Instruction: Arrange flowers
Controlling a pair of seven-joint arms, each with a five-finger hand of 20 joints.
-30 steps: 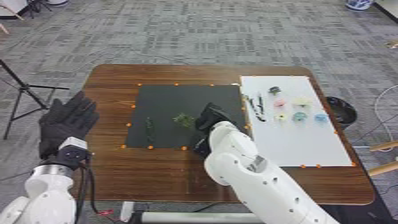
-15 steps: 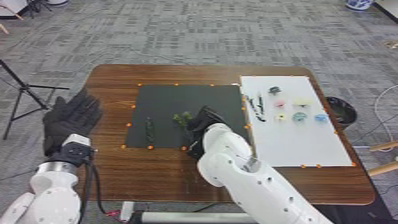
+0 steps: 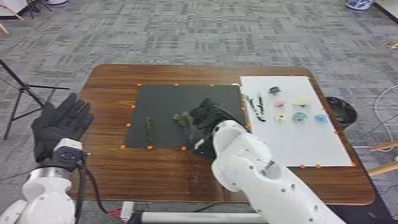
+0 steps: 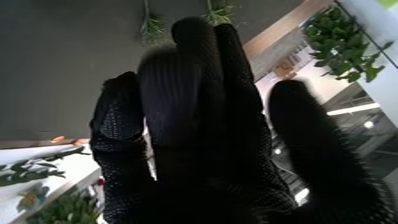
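In the head view the right hand (image 3: 208,116) is over the right part of the black mat (image 3: 169,100), beside a green sprig (image 3: 183,121) that lies on it. A second sprig (image 3: 149,130) lies farther left on the mat. The right wrist view shows my right hand (image 4: 191,105) with its fingers partly curled and nothing held; two sprigs, one a green sprig (image 4: 153,30), lie beyond the fingertips. On the white board (image 3: 311,145) are dark stems (image 3: 259,107), a pink flower (image 3: 280,103) and a blue flower (image 3: 321,118). My left hand (image 3: 60,125) is open, palm up, off the table's left side.
The brown table (image 3: 111,175) has small orange markers around the mat and board. A black bin (image 3: 342,112) stands on the floor beyond the table's right edge, and a tripod (image 3: 27,90) stands at the left.
The right hand first drew slightly left and down, then rose a little, staying beside the sprig. That sprig lies about as before on the mat. The left hand shifted slightly.
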